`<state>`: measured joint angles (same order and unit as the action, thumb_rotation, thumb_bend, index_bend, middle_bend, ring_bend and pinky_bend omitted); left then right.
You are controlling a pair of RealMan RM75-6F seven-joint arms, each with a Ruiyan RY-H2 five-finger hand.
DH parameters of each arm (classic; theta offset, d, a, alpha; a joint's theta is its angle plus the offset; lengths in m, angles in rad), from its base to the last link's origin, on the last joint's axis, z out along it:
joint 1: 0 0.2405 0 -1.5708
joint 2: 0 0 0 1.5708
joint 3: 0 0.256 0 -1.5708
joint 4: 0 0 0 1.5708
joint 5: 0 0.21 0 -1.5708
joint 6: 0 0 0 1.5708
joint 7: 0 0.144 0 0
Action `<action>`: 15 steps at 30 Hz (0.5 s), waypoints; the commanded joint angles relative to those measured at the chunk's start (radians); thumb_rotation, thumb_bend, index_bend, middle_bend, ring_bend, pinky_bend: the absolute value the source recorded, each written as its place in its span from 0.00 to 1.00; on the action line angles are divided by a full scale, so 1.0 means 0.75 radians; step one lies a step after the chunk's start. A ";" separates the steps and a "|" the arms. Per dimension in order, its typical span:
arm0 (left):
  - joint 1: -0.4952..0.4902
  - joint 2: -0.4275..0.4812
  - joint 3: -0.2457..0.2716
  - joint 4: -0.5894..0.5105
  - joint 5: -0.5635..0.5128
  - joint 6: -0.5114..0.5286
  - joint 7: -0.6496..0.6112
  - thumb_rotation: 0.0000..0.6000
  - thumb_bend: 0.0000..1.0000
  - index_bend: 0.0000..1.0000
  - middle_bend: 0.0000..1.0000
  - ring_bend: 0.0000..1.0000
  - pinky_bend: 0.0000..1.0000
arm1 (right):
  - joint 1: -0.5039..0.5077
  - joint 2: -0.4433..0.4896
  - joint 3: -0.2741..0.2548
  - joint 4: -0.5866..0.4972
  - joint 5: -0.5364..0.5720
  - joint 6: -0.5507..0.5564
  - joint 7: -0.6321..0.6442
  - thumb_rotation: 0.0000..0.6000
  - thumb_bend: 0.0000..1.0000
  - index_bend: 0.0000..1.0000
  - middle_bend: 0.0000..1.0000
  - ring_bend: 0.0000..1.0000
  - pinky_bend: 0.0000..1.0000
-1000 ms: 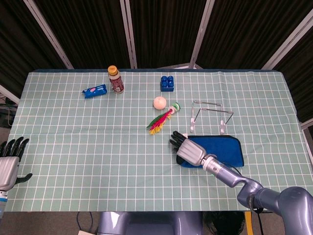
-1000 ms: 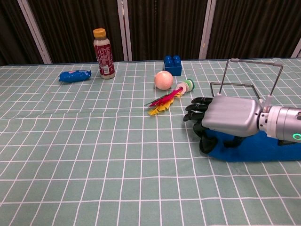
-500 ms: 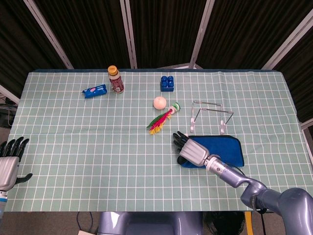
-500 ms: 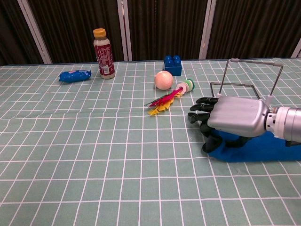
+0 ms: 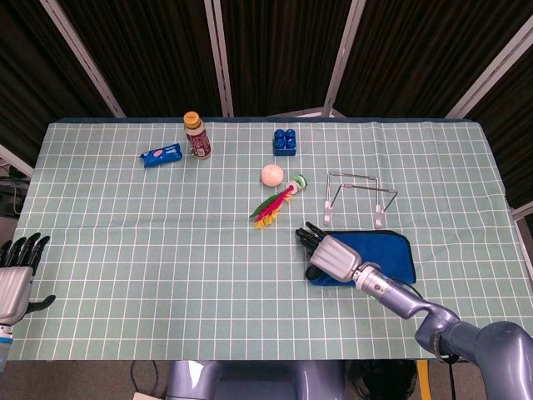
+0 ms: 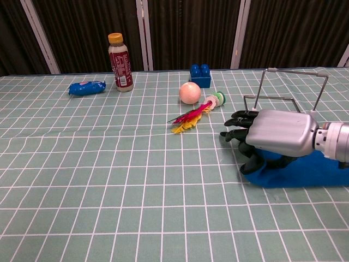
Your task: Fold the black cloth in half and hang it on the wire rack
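The cloth (image 5: 379,254), which looks blue rather than black under these lights, lies flat on the right of the worktop (image 5: 166,242), just on the near side of the wire rack (image 5: 360,197). Over the last second the right hand (image 5: 331,252) has slid a little rightward and away, further onto the cloth's left edge. Its fingers (image 6: 238,126) are spread and slightly curled, the thumb down at the hem; I see no fabric lifted or pinched yet. It looks to be settling in for the fold. The left hand (image 5: 17,279) idles open at the near left corner.
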<state>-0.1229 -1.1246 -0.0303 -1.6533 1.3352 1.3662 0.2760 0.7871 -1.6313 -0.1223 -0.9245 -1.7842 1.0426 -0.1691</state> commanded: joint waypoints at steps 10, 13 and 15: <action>0.003 0.003 0.004 -0.006 0.008 0.005 -0.005 1.00 0.00 0.00 0.00 0.00 0.00 | -0.053 0.018 0.029 0.002 0.019 0.139 0.125 1.00 0.39 0.69 0.19 0.00 0.09; 0.005 0.008 0.005 -0.010 0.015 0.010 -0.014 1.00 0.00 0.00 0.00 0.00 0.00 | -0.076 0.050 0.057 -0.042 0.048 0.189 0.172 1.00 0.39 0.70 0.19 0.00 0.10; 0.010 0.014 0.008 -0.016 0.026 0.020 -0.024 1.00 0.00 0.00 0.00 0.00 0.00 | -0.103 0.096 0.095 -0.112 0.089 0.242 0.223 1.00 0.39 0.70 0.19 0.00 0.11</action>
<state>-0.1173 -1.1162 -0.0254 -1.6635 1.3518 1.3785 0.2608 0.7296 -1.5886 -0.0771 -0.9683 -1.7446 1.1921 -0.0322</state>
